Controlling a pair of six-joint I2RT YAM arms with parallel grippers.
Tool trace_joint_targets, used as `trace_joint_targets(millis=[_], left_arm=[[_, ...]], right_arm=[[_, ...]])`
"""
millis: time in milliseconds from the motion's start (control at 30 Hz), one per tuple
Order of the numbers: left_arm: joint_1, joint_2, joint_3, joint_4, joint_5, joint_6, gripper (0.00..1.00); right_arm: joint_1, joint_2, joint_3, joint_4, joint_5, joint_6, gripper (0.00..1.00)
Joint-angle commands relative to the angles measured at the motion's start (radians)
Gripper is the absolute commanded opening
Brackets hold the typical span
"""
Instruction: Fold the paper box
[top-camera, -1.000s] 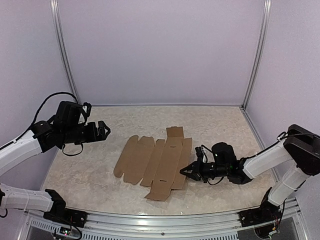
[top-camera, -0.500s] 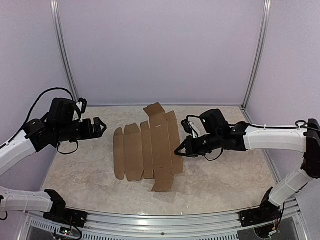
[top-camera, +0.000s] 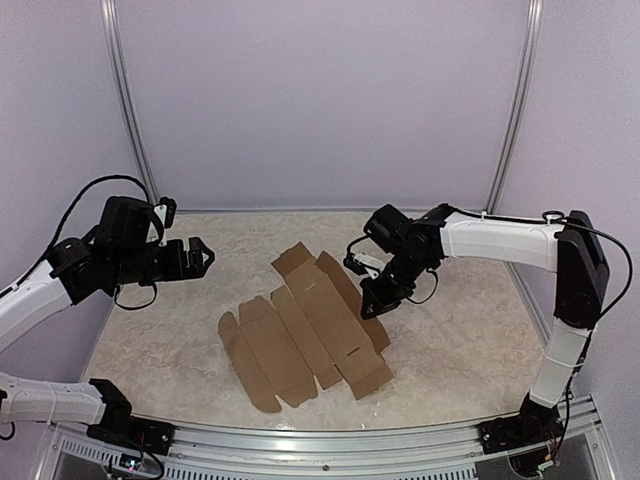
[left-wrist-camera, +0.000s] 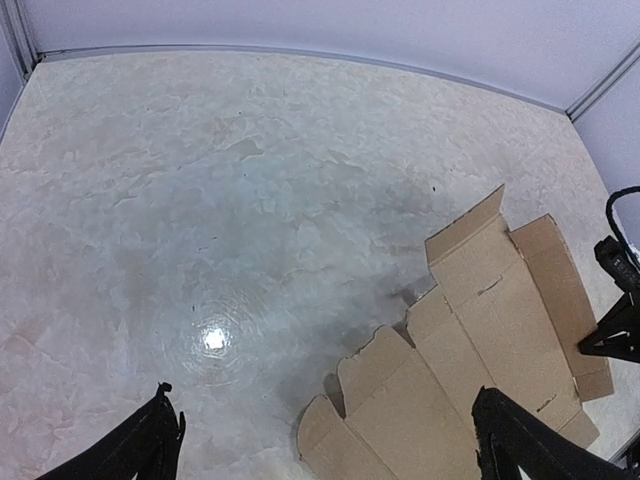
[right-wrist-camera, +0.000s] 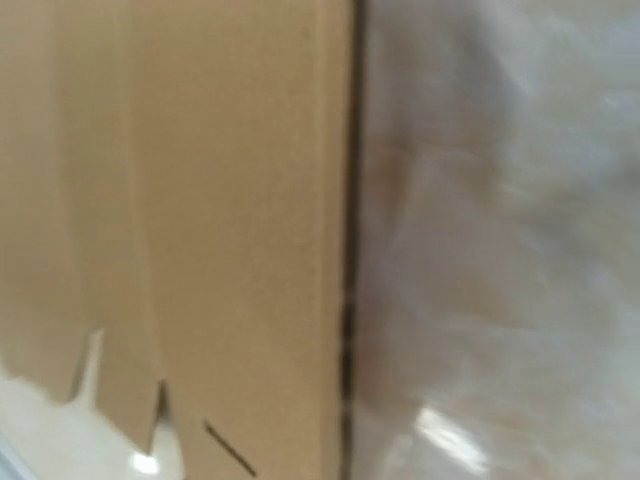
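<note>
Top external view: the left arm (top-camera: 40, 285) comes in from the left edge, bent at the elbow. Its wrist is held level above the counter (top-camera: 160, 345), and the left fingers (top-camera: 203, 257) are spread wide, gripping nothing and pointing toward the centre of the frame. The right arm (top-camera: 500, 240) rises along the right edge, bends near the upper right and reaches left. The right fingers (top-camera: 372, 303) are pressed together and angled down at the right edge of the paper box (top-camera: 305, 330); whether any cardboard sits between them cannot be told. That box is an unfolded, plain brown sheet lying slantwise across the middle of the counter, well apart from the left fingers. Left wrist view: two black finger tips stand far apart in the lower corners, with the sheet at lower right and its far flap looking slightly lifted. Right wrist view: a blurred close-up has cardboard filling the left half and pale counter the right.
</note>
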Motion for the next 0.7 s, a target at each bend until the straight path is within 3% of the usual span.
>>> trace_joint_targets(millis=[0,333,667], left_arm=[[-0.011,0.007,0.025,-0.018,0.013,0.014,0.99],[-0.033,0.075,0.024,0.02,0.014,0.015,0.99],[-0.077,0.132,0.022,0.049,-0.003,-0.012,0.99]], right_arm=[[-0.008,0.074,0.102,-0.193,0.168,-0.13,0.0],[0.044,0.225,0.333,-0.325,0.554,-0.351,0.0],[0.146,0.258,0.349,-0.197,0.821,-0.661,0.0]])
